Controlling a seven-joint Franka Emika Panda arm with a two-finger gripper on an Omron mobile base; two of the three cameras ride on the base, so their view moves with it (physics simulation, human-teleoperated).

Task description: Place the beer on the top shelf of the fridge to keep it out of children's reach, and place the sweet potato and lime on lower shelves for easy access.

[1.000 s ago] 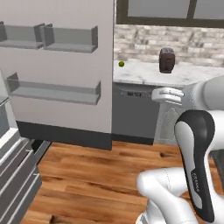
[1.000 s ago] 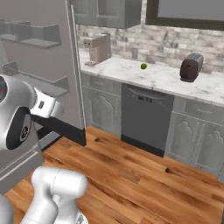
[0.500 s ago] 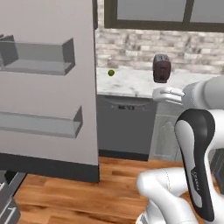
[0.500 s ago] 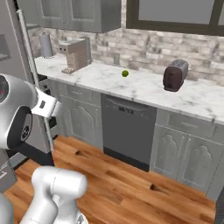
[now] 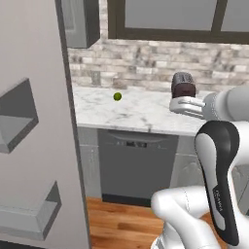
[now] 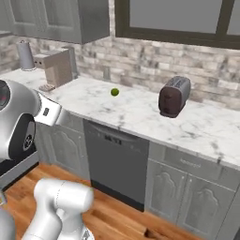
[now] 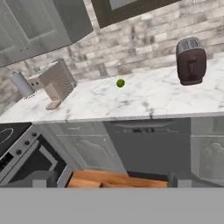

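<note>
Hand view puts the lime [image 7: 120, 82] well ahead of your gripper [image 7: 107, 180], up on the marble counter [image 7: 144, 98], with the toaster [image 7: 190, 60] off to the hand's right and the coffee machine [image 7: 56, 79] off to its left. Only the two dark fingertips show at the bottom, standing wide apart with nothing between them, so the hand is released and empty.

Judging by the scene, the step in hand is closing in on the lime. You are far short of it: the dishwasher front [image 7: 151, 144] and the counter edge lie between the hand and the fruit. Bring the base nearer first, then raise the hand above counter level before reaching forward, so the fingers do not catch the counter's lip.

A round fruit will likely roll if nudged. Come down from above, centre it between the fingers, and close only when both sit level with its widest part.

Left base view shows the fridge door [image 5: 34, 146] beside you, racks jutting out; keep the elbow clear.
</note>
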